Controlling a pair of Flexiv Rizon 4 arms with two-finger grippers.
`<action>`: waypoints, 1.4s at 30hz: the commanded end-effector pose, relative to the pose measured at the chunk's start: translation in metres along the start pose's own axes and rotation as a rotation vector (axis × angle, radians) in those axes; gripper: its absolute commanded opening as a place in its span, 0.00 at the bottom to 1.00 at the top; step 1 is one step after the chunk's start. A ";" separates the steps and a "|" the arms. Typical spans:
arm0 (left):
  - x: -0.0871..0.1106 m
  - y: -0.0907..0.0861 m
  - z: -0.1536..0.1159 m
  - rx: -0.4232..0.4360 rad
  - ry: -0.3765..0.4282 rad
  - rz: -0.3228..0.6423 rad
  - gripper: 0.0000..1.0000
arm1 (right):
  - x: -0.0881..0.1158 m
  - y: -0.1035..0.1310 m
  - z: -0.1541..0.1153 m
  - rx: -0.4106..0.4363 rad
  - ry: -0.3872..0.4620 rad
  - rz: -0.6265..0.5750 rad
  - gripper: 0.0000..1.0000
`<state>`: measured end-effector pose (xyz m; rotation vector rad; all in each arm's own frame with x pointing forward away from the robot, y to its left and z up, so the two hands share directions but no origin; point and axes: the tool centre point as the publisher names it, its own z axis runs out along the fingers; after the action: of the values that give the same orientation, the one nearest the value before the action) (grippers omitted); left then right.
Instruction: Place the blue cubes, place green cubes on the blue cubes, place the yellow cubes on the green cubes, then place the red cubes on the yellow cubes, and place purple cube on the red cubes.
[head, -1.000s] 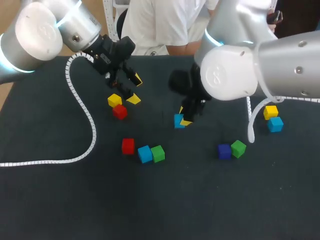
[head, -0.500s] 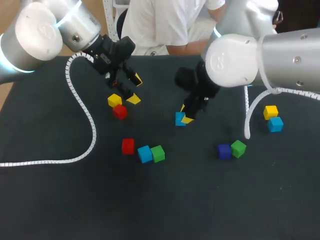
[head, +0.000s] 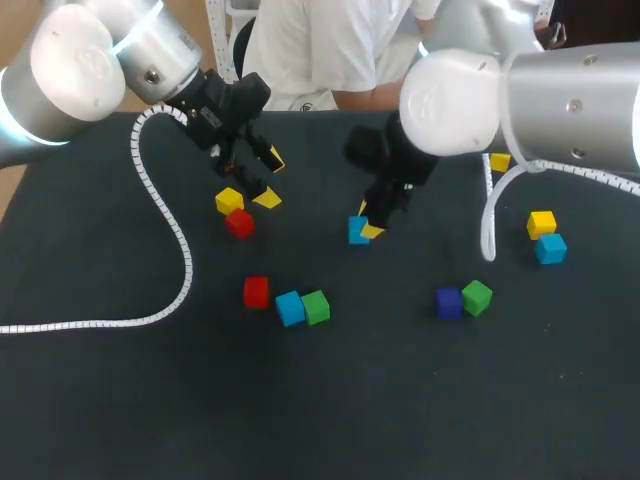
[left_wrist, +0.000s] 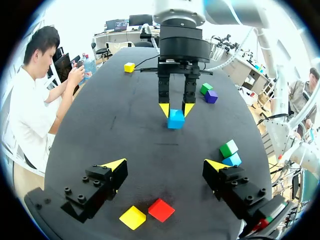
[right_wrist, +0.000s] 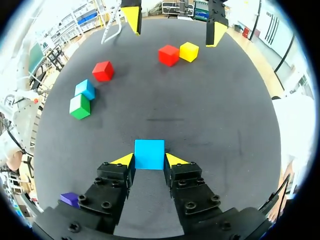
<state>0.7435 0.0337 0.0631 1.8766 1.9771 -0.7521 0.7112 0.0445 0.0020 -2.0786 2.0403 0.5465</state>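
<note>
My right gripper (head: 366, 221) is shut on a light blue cube (head: 356, 231) near the table's middle; in the right wrist view the cube (right_wrist: 149, 154) sits squarely between the yellow tips of that gripper (right_wrist: 149, 160). My left gripper (head: 268, 178) hangs open at the back left, above and just beside a yellow cube (head: 229, 200) and a red cube (head: 239, 223). In the left wrist view both cubes, yellow (left_wrist: 133, 217) and red (left_wrist: 161, 210), lie under the open left gripper (left_wrist: 165, 165), and the right gripper (left_wrist: 176, 107) with its blue cube (left_wrist: 175, 119) is straight ahead.
A red cube (head: 256, 292), a blue cube (head: 290, 308) and a green cube (head: 316, 306) lie in a row at front left. A purple cube (head: 449, 301) touches a green cube (head: 477, 296). At the right are yellow (head: 542, 223), blue (head: 550, 247) and another yellow (head: 500, 161) cube.
My right arm has drawn back slightly, carrying the blue cube a little away from the front. A yellow cube at the back right has come into sight. The left arm has kept still.
</note>
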 end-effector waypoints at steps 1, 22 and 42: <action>0.000 0.003 0.000 0.007 0.002 0.002 1.00 | -0.001 0.005 0.003 0.004 0.008 0.002 0.00; 0.000 0.003 0.000 0.007 0.002 0.002 1.00 | -0.002 0.002 0.010 -0.003 0.045 -0.005 0.00; 0.000 0.003 0.000 0.007 0.002 0.002 1.00 | 0.002 0.000 0.010 0.004 0.055 0.021 0.00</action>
<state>0.7435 0.0337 0.0631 1.8767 1.9771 -0.7521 0.7104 0.0471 -0.0070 -2.0953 2.0932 0.4952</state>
